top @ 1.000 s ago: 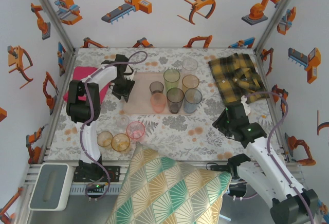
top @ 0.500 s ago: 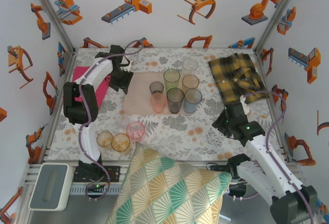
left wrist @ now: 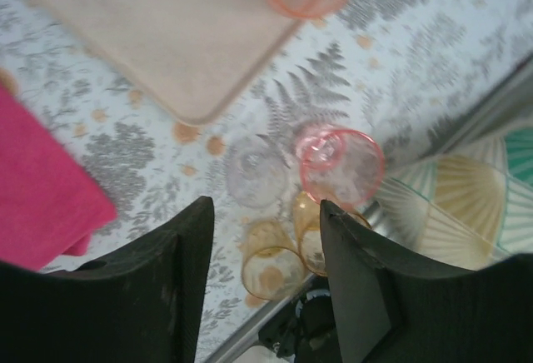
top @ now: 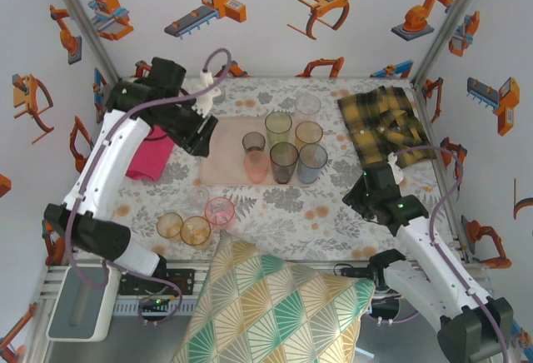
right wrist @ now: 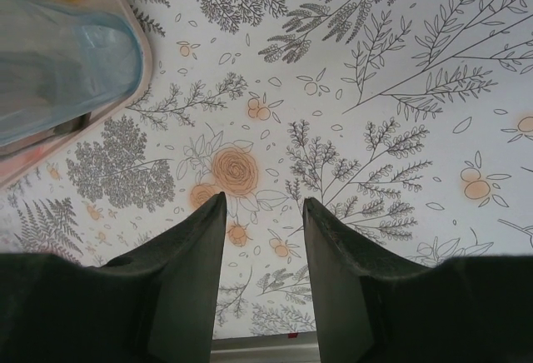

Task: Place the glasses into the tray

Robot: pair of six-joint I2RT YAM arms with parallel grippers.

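— Starting from the left: what about the left gripper point(left wrist: 265, 205)?
— Raised high over the table, next to the magenta cloth point(left wrist: 42, 188) and beside the left edge of the tray point(left wrist: 166, 38). Parted about halfway, with nothing between the fingers.

— And which way to the loose glasses?
— Down and back toward the arm's own base. Four of them off the tray, grouped by the near edge: a clear glass point(left wrist: 254, 170), a pink glass point(left wrist: 341, 166), two amber glasses point(left wrist: 271, 270) just beside each other. All upright, mouths up, so long axis vertical. Seen almost straight down past the fingers in the wrist view.

— So better to come from above?
— Probably yes: lower over one rim, then close.

— On the tray itself?
— Six glasses point(top: 283, 161) in two rows on the right part; left part bare. Another clear one point(top: 307, 103) beyond the far edge, apparently off the tray.

— And the right gripper point(right wrist: 262, 201)?
— Low over the tablecloth point(right wrist: 375, 88), just right of the tray's near corner and the blue glass point(right wrist: 58, 63). Also parted, also empty. Well apart from the four loose ones, so clearly work for the left arm.
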